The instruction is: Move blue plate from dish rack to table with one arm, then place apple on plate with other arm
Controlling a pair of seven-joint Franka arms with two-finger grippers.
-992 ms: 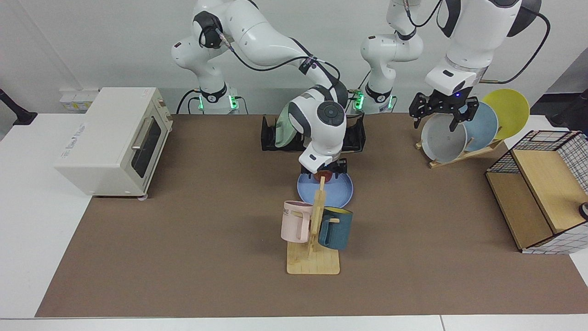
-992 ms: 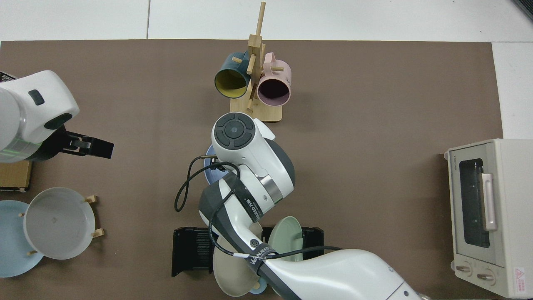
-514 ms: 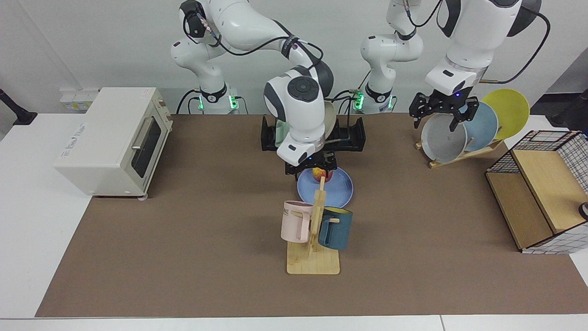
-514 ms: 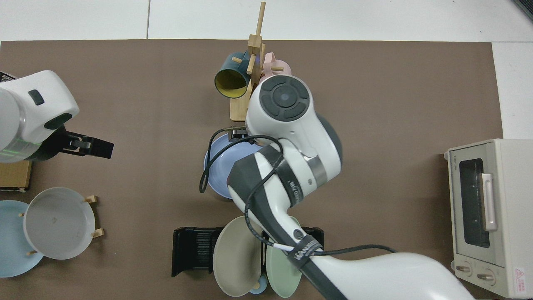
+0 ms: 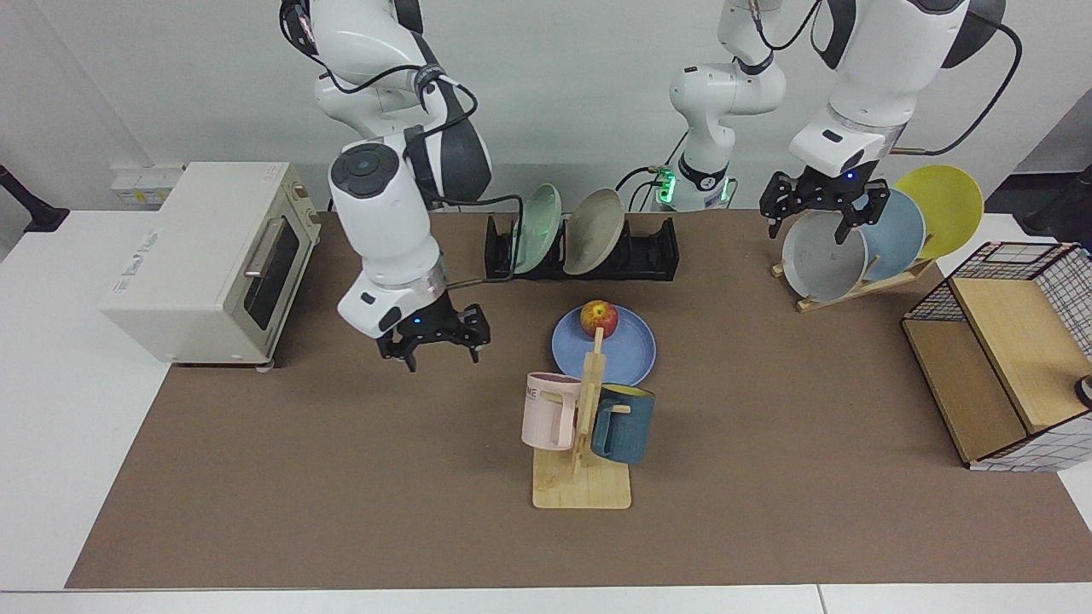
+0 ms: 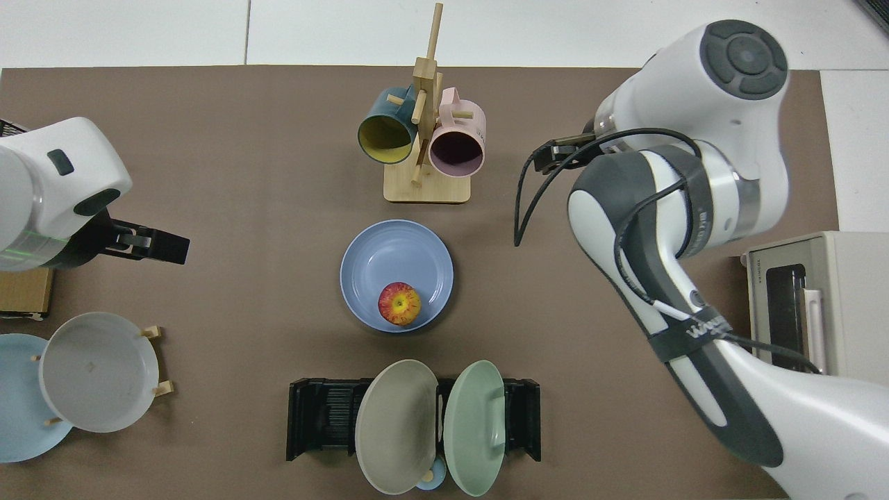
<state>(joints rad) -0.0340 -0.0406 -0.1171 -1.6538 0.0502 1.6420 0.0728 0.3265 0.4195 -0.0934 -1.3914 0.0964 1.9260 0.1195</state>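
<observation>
Apple (image 6: 399, 303) sits stem-up on the blue plate (image 6: 389, 260), near its dish rack (image 6: 312, 417) side — right gripper (image 5: 435, 345) hangs empty, fingers spread, well apart; left gripper (image 5: 815, 217) waits open by the grey plate (image 5: 823, 260).

I see a cream toaster oven (image 5: 209, 260), a wooden mug tree (image 5: 584, 443) holding a pink mug (image 5: 550, 409) and a teal mug (image 5: 623, 422), and a wire-and-wood basket (image 5: 1011, 354).

Bright even overhead light, soft short shadows under objects, no glare, sharp focus throughout
</observation>
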